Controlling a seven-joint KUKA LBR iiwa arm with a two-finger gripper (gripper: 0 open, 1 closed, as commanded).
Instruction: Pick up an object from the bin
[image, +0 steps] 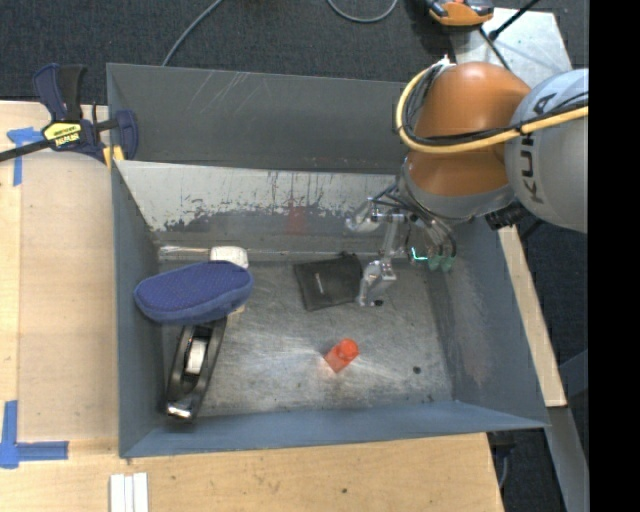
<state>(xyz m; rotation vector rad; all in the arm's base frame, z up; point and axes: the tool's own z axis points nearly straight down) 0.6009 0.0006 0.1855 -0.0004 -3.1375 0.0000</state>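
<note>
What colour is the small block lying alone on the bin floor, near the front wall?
The small block is orange-red, seen in the camera view.

Black letters "KU" can be read on the grey arm (556, 140) at right

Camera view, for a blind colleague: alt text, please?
The arm's pincer hangs at the right edge of a flat black square in the grey bin. A small orange piece lies nearer the front; a blue oval pad lies left.
</note>
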